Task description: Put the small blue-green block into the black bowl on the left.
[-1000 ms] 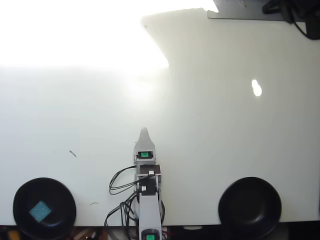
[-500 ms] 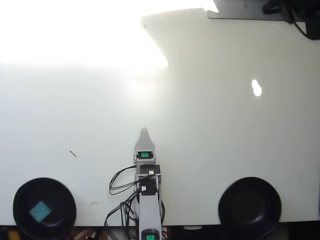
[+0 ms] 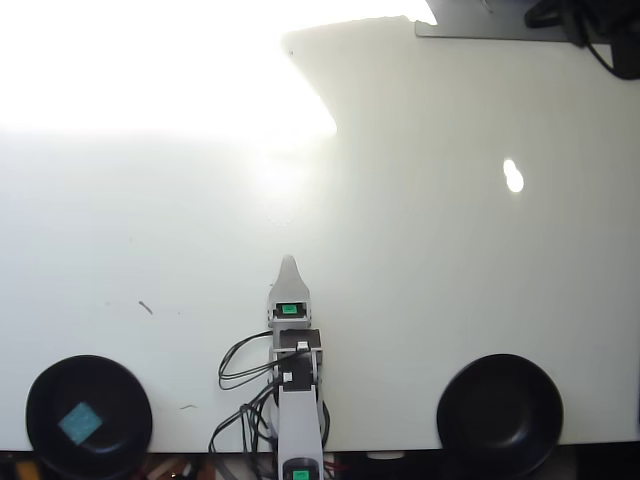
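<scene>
**Small blue-green block lies in the black bowl at the overhead view's lower left**

The small blue-green block (image 3: 79,424) sits inside the black bowl (image 3: 40,385), a little left of the bowl's middle and turned so its corners point up and down in the overhead view. You can see dark bowl floor all around it, so it touches no part of the rim. That bowl rests at the near edge of the white tabletop (image 3: 450,260), partly cut by the bottom of the picture.

Your gripper (image 3: 288,262) is well apart from the block, near the middle of the view, pointing straight away from the base. Only one pale pointed tip shows from above, so you cannot tell whether it is released or clenched; nothing is seen in it. Behind it the grey arm (image 3: 298,420) runs down to the bottom edge, with a green light (image 3: 289,309) just behind the tip and black cables (image 3: 240,365) looping to its left.

A second black bowl (image 3: 500,412) stands at the lower right, with nothing seen inside. Strong glare whitens the upper left of the tabletop.
</scene>
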